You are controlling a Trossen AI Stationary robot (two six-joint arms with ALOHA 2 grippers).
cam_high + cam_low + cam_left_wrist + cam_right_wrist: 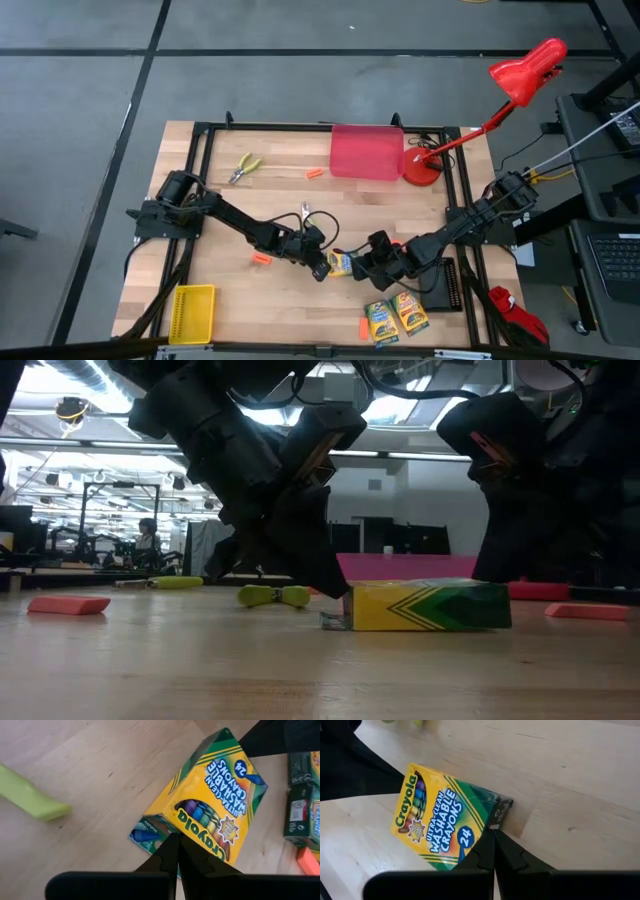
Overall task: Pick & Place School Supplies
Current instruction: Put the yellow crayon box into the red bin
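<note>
A green-and-yellow crayon box (340, 263) lies flat on the wooden table, face up, between my two grippers. My left gripper (320, 262) is shut at the box's left end; it also shows in the left wrist view (178, 840). My right gripper (366, 265) is shut at the box's right end; it also shows in the right wrist view (493, 834). Two more crayon boxes (395, 316) lie near the front edge. One pair of pliers (243, 168) lies at the far left, and another (305, 213) lies behind my left gripper. Orange sticks (262, 260) (315, 174) (362, 326) lie scattered about. My left gripper's shut fingertips (175, 847) meet the box's edge beside the Crayola lettering (192, 827), slanting down from the table's left. The box lies flat on the table. My right gripper's shut fingertips (496, 845) meet the box's corner by its dark green end flap (492, 817), slanting down from the table's right. The box stays flat on the table.
A red bin (367, 152) stands at the far middle, with a red desk lamp (425, 165) beside it. A yellow bin (193, 310) sits at the near left. A black notebook (450, 285) sits at the right, under my right arm. A black frame runs round the table.
</note>
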